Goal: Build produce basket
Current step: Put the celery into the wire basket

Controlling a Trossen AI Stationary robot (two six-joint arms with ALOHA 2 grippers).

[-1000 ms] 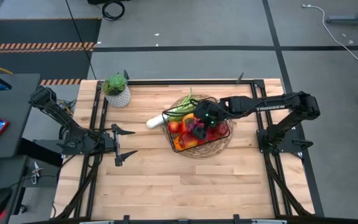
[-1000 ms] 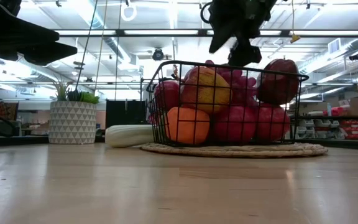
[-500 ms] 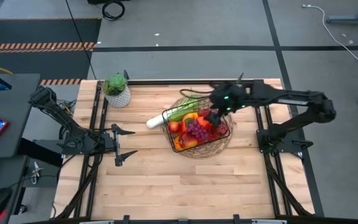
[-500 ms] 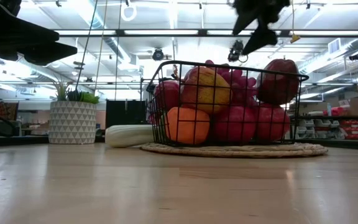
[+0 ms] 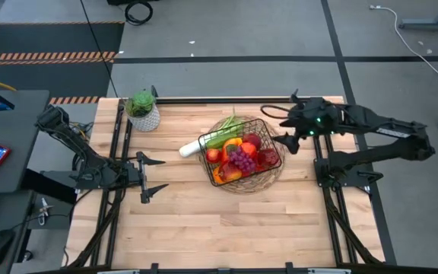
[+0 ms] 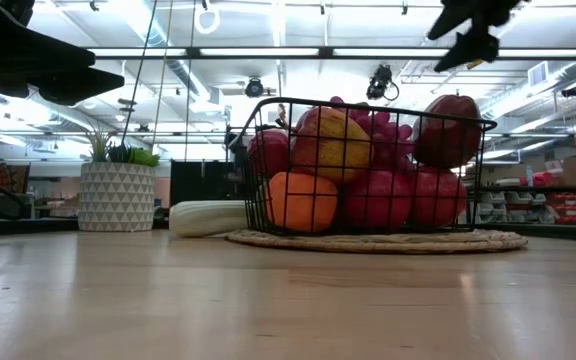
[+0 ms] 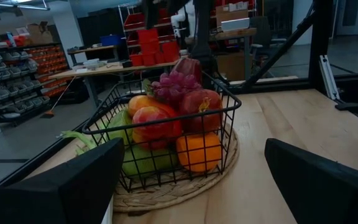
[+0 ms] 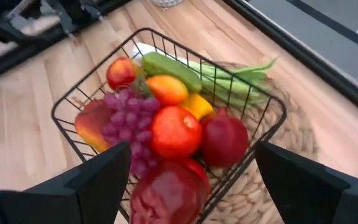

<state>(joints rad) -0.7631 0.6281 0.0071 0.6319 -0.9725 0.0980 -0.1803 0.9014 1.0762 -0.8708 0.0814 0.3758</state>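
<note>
Left claw (image 5: 152, 179): parked at the left edge of the tabletop (image 5: 204, 228), fingers spread wide apart, nothing between them. It points toward the basket, well apart from it.

Plant pot (image 5: 144, 113): white with a triangle pattern, green plant, at the far left corner of the tabletop.

Leek (image 5: 191, 148): white end sticks out past the basket's left side and lies over the mat's edge; green leaves reach toward the far rim on the other end.

Mat (image 5: 276, 177): round, woven, tan. Lies flat near the tabletop's middle, under the basket.

Basket (image 5: 278, 144): black wire, upright on the mat, filled above its rim. Contents in the right wrist view: grapes (image 8: 127, 127) near the centre, red apples (image 8: 176, 131) beside them and toward the near rim, an orange piece (image 8: 166, 89), a yellow piece under it, a green cucumber-like piece (image 8: 169, 70) along the far side. The low view shows an orange (image 6: 303, 201) pressed against the mesh.

Right claw (image 5: 281, 125): raised above the tabletop, just to the right of the basket, clear of the produce. Fingers apart, holding nothing. In the low view it hangs high, above the basket's right end.

No legible writing on the arms, pot or basket.
</note>
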